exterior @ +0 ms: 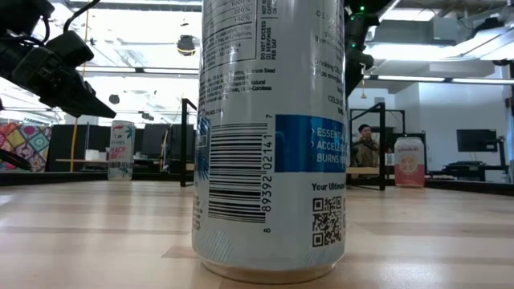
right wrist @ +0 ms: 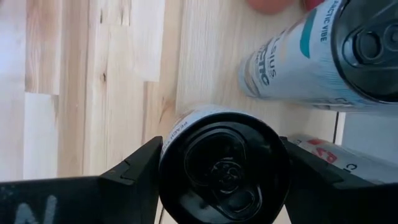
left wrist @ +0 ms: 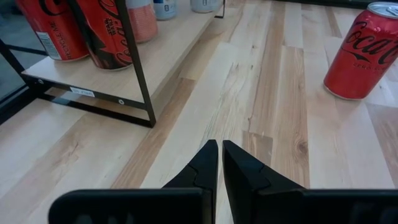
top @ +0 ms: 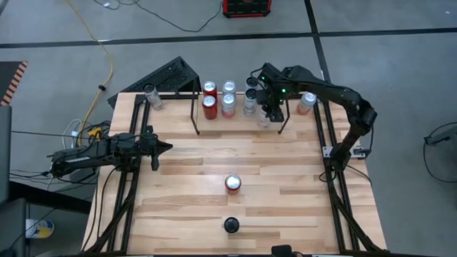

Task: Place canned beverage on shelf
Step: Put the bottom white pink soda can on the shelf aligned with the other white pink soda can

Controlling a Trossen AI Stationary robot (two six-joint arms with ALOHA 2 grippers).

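Tall white-and-blue can (exterior: 269, 136), low view: barcode digits "8 89392 02141 7"; blue band reads "ESSEN", "ACCELER", "BURNS"; "Your Ultimate" above a QR code.

Red can (left wrist: 362, 50) standing alone on the tabletop, left wrist view: "Coca-Cola" script, partly visible.

White can (right wrist: 311, 53) beside the gripped one, right wrist view: "VIBE" and partial "SIUS".

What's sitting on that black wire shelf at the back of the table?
On the shelf stand two red cans, pale cans beside them, and more toward its right end. There the right gripper holds a black-topped can, hiding what lies under that arm.
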